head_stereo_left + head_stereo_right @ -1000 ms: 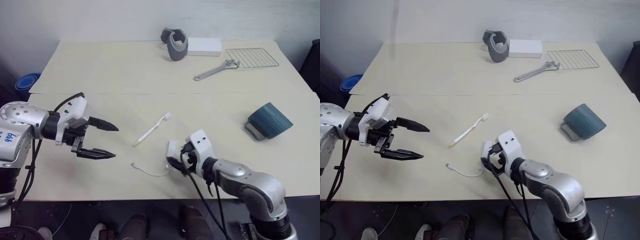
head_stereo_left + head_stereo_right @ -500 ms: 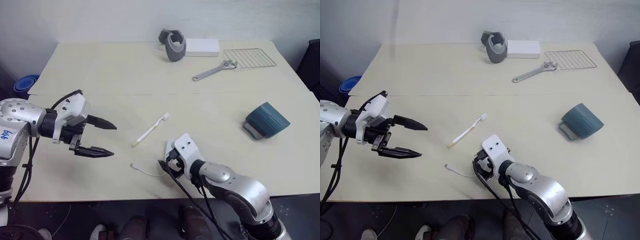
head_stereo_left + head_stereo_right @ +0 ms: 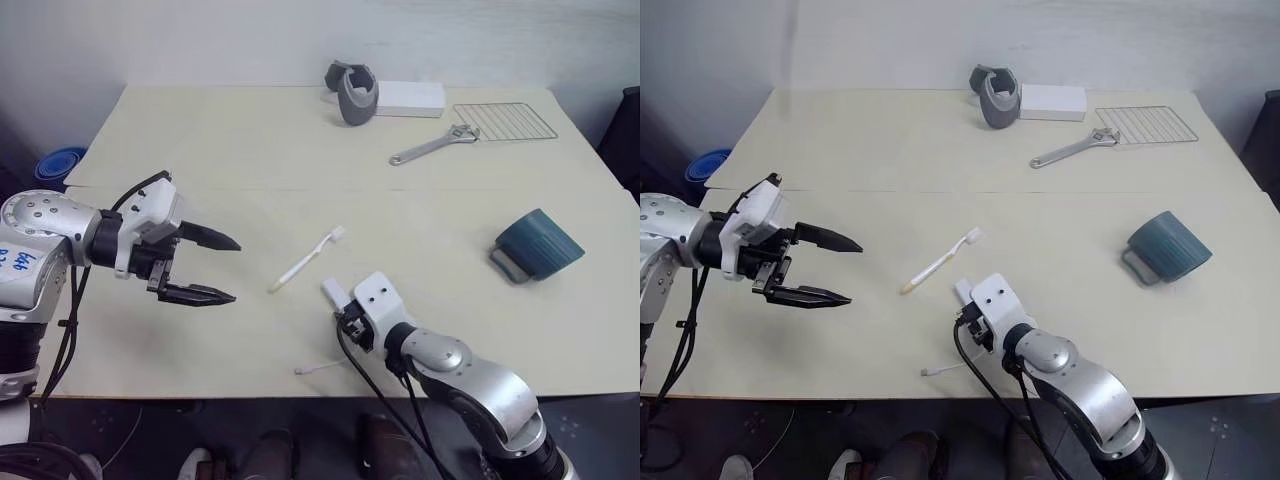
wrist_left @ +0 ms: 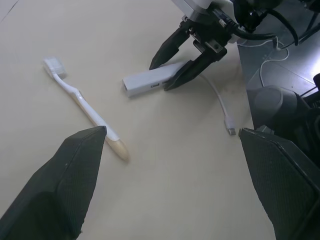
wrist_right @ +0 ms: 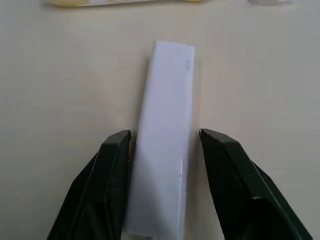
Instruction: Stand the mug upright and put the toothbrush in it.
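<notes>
Lying on its side near the right edge of the cream surface [image 3: 200,140], the dark teal mug [image 3: 538,245] has its loop handle toward the robot, well apart from both claws. Toothbrush [image 3: 308,258] lies flat mid-surface, bristle head pointing away, slanted, betw. the two arms. Right claw [image 5: 165,145] is low at the near edge w/ its black fingers [image 5: 116,165] straddling the white rectangular adapter [image 5: 167,135]; small gaps show each side in the right wrist view, so fingers are apart, not clamped. Adapter's thin cable [image 3: 322,368] trails to the surface's front edge. Left claw [image 3: 215,268] hovers above the surface left of the toothbrush, fingers spread wide, holding nothing. At the far side: grey curved object [image 3: 352,90] touching a white box [image 3: 410,96], a metal wrench [image 3: 433,146] and a wire rack [image 3: 504,121] just beside it. Blue bowl [image 3: 56,162] sits off the surface, on the left.
</notes>
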Action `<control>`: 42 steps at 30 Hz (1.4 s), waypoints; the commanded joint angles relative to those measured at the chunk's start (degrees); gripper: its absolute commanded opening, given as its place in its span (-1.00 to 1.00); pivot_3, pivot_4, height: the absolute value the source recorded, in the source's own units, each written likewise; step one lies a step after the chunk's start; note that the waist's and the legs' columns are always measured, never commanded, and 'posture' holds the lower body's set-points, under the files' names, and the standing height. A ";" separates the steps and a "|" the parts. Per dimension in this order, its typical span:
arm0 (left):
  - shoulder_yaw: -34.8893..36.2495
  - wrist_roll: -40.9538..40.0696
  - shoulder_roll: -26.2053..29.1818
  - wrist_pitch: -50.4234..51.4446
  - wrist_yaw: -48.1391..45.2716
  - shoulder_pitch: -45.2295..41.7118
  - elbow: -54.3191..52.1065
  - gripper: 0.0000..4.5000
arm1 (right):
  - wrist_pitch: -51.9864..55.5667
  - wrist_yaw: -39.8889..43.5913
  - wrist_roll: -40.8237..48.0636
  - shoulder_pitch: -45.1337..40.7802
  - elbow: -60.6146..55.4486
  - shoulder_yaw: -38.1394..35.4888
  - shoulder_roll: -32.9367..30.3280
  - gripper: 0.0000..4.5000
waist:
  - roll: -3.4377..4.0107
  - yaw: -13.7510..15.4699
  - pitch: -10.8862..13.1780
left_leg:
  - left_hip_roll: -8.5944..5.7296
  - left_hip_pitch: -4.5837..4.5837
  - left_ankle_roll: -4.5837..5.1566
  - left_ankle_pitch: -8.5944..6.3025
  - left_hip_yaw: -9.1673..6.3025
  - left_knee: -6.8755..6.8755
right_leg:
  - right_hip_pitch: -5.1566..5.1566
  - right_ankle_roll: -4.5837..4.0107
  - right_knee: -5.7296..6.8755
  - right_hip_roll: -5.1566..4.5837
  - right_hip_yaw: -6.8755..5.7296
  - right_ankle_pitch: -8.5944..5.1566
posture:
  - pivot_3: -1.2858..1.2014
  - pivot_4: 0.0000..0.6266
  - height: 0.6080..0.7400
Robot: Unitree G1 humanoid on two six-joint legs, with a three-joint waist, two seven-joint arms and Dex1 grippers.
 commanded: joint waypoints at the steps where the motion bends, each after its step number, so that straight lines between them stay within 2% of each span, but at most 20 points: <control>1: 0.11 0.21 -1.09 -0.95 0.45 -1.45 0.33 1.00 | 2.72 0.20 -2.06 3.68 2.59 -2.57 -2.34 -0.49 | -0.04 0.09 -0.03 | -0.01 0.00 0.01 0.00 -0.01 0.00 | 0.02 0.00 -0.01 0.00 0.00 0.00 | 0.03 -0.52 1.00; 2: -0.03 0.23 -1.60 -0.99 0.61 -1.46 0.23 1.00 | 2.77 0.41 -1.99 4.00 2.28 -2.96 -2.28 -0.54 | -0.07 0.06 -0.05 | -0.01 0.00 0.01 0.00 -0.01 0.00 | 0.03 0.00 -0.02 0.00 0.00 0.00 | 0.03 -0.52 1.00; 7: -0.37 -0.05 -3.11 -1.03 0.79 -1.47 -0.21 1.00 | 2.54 1.29 -2.38 4.42 1.88 -3.95 -2.37 -0.54 | -0.08 -0.04 -0.05 | 0.01 0.00 0.01 0.00 -0.01 0.00 | 0.02 0.00 -0.02 0.01 0.00 0.00 | 0.03 -0.52 1.00; 12: -0.38 -1.27 -5.46 0.12 0.94 -2.80 0.11 1.00 | 4.08 3.08 -0.59 5.32 -1.01 -10.85 -2.25 -0.54 | -0.08 0.28 -0.05 | -0.02 0.00 0.02 0.00 -0.03 0.00 | 0.04 0.00 -0.03 -0.02 0.00 0.00 | 0.03 -0.52 1.00; 15: -0.96 -2.75 -8.69 1.60 2.33 -3.57 -1.52 1.00 | 7.55 5.04 1.40 5.64 -4.59 -23.85 -3.08 -0.54 | -0.09 0.61 -0.05 | -0.02 -0.01 0.03 0.00 -0.03 0.00 | 0.04 0.00 -0.06 -0.02 0.00 0.00 | 0.03 -0.52 1.00; 19: -1.81 -3.44 -14.24 1.85 4.99 -4.50 -2.76 1.00 | 9.78 8.97 1.48 5.05 -3.29 -43.90 -10.69 -0.54 | -0.02 1.39 -0.01 | -0.10 -0.11 0.13 0.00 0.00 0.01 | 0.02 0.02 -0.14 -0.08 0.03 0.01 | 0.03 -0.52 1.00; 22: -2.46 -4.25 -18.17 2.44 6.96 -4.77 -4.11 1.00 | 8.37 11.80 0.92 4.32 4.01 -56.36 -17.25 -0.54 | -0.01 1.31 0.00 | -0.03 -0.11 0.12 0.00 0.02 -0.03 | 0.00 0.02 -0.19 -0.01 0.00 0.01 | 0.03 -0.52 1.00; 24: -3.22 -4.41 -20.21 2.41 7.51 -4.72 -5.14 1.00 | 6.69 12.29 -0.10 3.81 9.42 -61.16 -20.22 -0.54 | 0.01 1.15 0.01 | 0.00 -0.11 0.11 0.00 0.08 -0.04 | 0.00 0.02 -0.21 0.00 -0.01 0.01 | 0.03 -0.52 1.00; 28: -5.18 -3.87 -23.25 1.60 8.06 -5.46 -5.70 1.00 | -1.82 13.01 -2.83 4.61 20.59 -63.59 -23.66 -0.54 | 0.01 0.59 0.01 | 0.06 -0.07 0.06 0.02 0.22 -0.05 | -0.01 0.03 -0.18 0.00 0.04 0.01 | 0.03 -0.52 1.00; 31: -5.84 -3.53 -24.43 0.95 8.00 -6.75 -4.68 1.00 | -7.14 12.48 -1.66 0.34 28.96 -65.42 -21.98 -0.54 | 0.02 -0.08 0.02 | 0.05 -0.05 0.03 0.06 0.26 -0.02 | -0.01 0.05 -0.10 -0.01 0.09 0.02 | 0.03 -0.52 1.00; 35: -6.83 -2.90 -24.88 0.04 7.67 -7.12 -4.31 1.00 | -16.38 10.99 -3.82 -1.77 41.16 -62.28 -19.64 -0.54 | 0.12 -0.26 0.01 | 0.08 0.01 0.01 0.09 0.29 -0.05 | -0.01 0.06 -0.07 0.01 0.12 0.03 | 0.03 -0.52 1.00; 38: -7.15 -2.81 -24.54 -0.33 7.42 -7.01 -4.77 1.00 | -19.65 9.97 -3.28 -2.70 45.24 -62.00 -17.45 -0.09 | 0.17 -0.25 0.04 | 0.07 0.00 0.01 0.10 0.28 -0.06 | -0.02 0.06 -0.09 -0.01 0.12 0.03 | 0.03 -0.52 1.00; 42: -6.50 -3.43 -23.70 0.31 7.89 -6.79 -5.48 1.00 | -22.59 10.53 -5.22 -0.55 45.02 -59.46 -19.08 0.55 | 0.55 -0.15 0.15 | 0.03 -0.01 0.01 0.10 0.28 -0.04 | -0.02 0.07 -0.09 -0.05 0.12 0.03 | 0.03 -0.52 1.00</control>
